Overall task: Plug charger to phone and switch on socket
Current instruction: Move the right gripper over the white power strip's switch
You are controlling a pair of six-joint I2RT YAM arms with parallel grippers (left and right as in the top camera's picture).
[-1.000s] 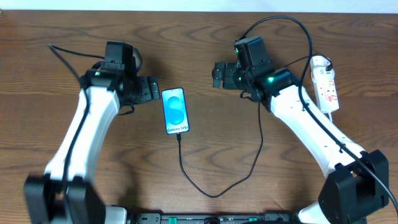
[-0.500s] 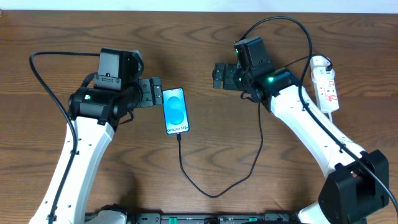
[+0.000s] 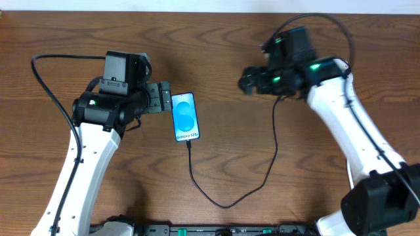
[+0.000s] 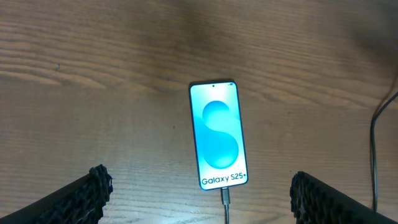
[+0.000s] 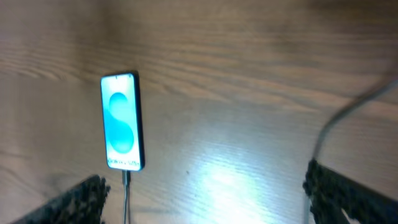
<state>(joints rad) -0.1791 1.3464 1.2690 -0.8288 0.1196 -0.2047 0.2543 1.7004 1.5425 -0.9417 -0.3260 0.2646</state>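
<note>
Progress stood at about halfway, by my reading. The charger [image 3: 226, 206], a thin black cable, ran from the bottom edge of the phone [image 3: 184, 117] in a loop down to the lower middle of the overhead view and back up on the right. In the left wrist view its tip sat in the port just under the "Galaxy S25" line, so I took the plugging-in as done. The phone lay flat, screen up, a little left of centre on the table [image 3: 144, 190].

The left gripper [image 3: 164, 97] hung just beside the phone's upper left corner, fingers spread wide with nothing between them. The right gripper [image 3: 247, 81] sat right of centre near the top of the frame, well apart from the phone, its jaws likewise wide and empty.

I could not find the socket in any view. The right arm [image 3: 341, 124] covered the upper right of the overhead frame, where it might have lain. Switching it on was what I judged to be left, and I could not tell whether the switch was on.
</note>
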